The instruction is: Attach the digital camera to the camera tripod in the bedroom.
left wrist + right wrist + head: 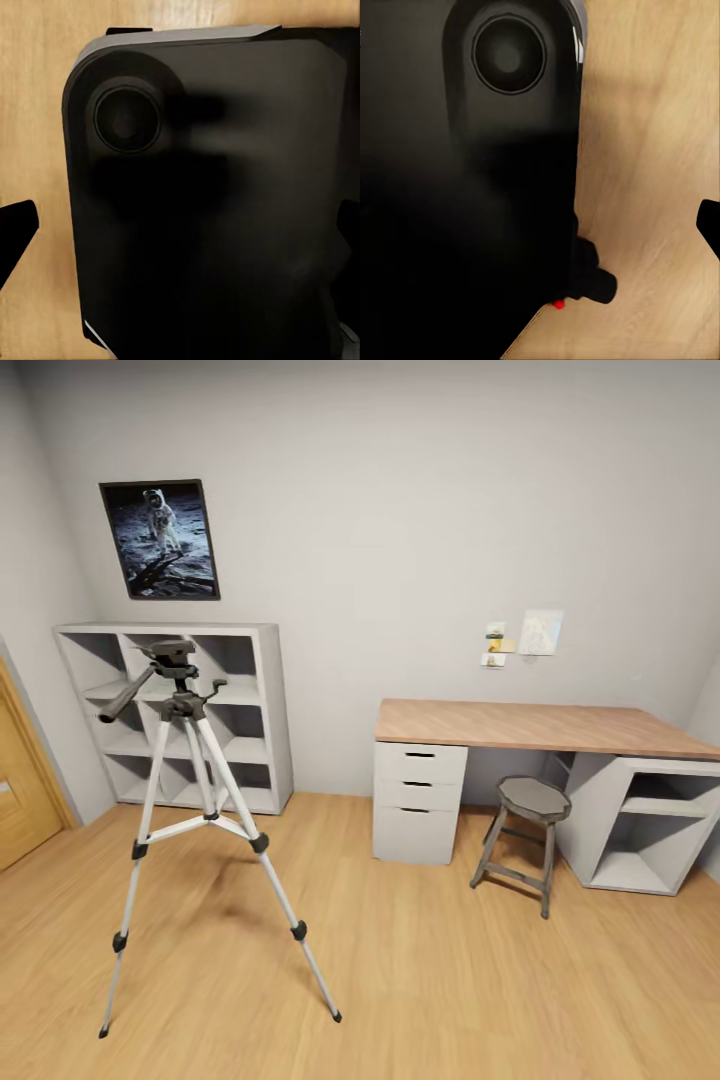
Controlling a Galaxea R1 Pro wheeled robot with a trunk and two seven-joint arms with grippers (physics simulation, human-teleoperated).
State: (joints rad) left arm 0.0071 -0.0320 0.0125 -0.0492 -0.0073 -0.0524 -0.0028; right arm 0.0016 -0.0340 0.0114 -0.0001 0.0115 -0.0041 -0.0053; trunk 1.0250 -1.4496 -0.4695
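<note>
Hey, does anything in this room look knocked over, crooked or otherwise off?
Nothing stands out. The tripod stands upright on all three legs on the wood floor, its head bare. The stool sits upright by the desk, whose drawers are shut. The astronaut picture hangs about straight above the shelf unit.

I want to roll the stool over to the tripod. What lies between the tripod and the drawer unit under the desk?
Bare wood floor between the camera tripod and the drawer unit, per the head view.
</note>
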